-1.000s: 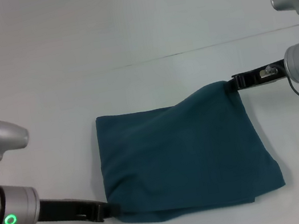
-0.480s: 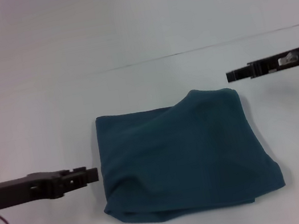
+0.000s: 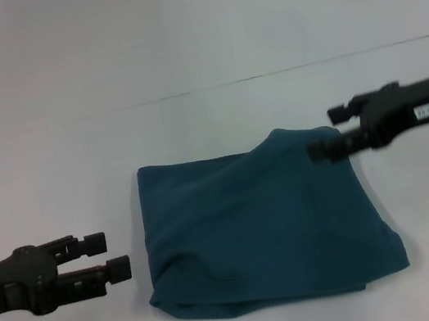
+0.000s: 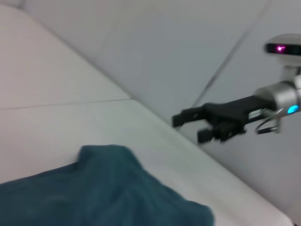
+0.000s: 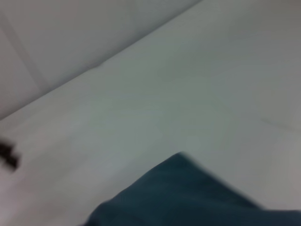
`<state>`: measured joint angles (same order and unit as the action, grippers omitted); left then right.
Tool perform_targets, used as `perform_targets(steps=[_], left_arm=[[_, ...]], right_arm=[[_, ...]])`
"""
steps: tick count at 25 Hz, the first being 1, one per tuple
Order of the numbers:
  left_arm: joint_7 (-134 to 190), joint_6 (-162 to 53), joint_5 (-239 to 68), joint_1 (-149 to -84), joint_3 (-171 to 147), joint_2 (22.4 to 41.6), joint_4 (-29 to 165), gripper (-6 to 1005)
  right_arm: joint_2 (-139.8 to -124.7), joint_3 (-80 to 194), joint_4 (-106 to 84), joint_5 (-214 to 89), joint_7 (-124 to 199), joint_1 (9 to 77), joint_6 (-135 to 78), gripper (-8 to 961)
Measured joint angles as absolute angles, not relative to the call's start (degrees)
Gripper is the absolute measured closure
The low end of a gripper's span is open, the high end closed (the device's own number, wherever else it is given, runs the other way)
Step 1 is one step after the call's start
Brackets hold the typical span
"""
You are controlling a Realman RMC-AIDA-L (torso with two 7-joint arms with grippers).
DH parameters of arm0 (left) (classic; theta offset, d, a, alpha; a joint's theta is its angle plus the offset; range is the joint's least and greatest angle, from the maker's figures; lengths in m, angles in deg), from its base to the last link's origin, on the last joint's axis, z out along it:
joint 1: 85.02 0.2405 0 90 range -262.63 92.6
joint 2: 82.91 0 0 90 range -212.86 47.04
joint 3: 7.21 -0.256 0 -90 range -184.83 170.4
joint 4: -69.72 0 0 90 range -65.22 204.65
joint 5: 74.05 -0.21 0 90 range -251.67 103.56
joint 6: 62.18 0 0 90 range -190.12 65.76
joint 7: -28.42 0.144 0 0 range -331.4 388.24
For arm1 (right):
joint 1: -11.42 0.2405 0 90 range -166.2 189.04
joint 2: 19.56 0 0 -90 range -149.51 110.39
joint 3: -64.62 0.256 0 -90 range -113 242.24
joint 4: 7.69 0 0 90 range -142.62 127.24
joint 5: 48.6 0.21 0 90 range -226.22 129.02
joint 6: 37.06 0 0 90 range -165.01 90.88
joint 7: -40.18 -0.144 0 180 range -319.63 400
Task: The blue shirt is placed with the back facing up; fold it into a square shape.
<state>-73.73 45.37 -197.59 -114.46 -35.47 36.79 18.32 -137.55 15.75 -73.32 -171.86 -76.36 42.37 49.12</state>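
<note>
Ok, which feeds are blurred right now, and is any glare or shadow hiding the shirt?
Head view: sharp, even light, no glare; the blue shirt casts only a faint shadow at its edges, and the left gripper and right gripper are open. Left wrist view: slightly soft, shirt readable. Right wrist view: heavily blurred, shirt edge smeared.

The left gripper (image 3: 113, 253) and right gripper (image 3: 322, 135) both reach inward, fingers spread, apparently holding nothing.
</note>
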Motion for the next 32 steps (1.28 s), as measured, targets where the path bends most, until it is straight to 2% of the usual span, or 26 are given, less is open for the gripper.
perform_targets(steps=[1,8,14,32], left_arm=[[-73.4,46.2,-197.5,-114.5,-35.0,36.64,18.4,274],[-72.4,51.7,-197.5,-114.5,-32.9,34.96,18.7,75],[-72.0,52.3,-198.0,-114.5,-32.6,34.64,18.6,79],[-71.6,52.4,-198.7,-114.0,-32.6,34.77,18.7,79]], right_arm=[[-137.68,15.8,-73.3,-171.8,-74.7,42.2,50.6,15],[-138.54,17.7,-73.4,-171.5,-63.1,39.6,59.5,15],[-139.06,20.5,-73.0,-171.5,-57.1,37.3,63.3,14],[-139.13,20.9,-71.7,-171.5,-55.2,35.8,63.7,27]])
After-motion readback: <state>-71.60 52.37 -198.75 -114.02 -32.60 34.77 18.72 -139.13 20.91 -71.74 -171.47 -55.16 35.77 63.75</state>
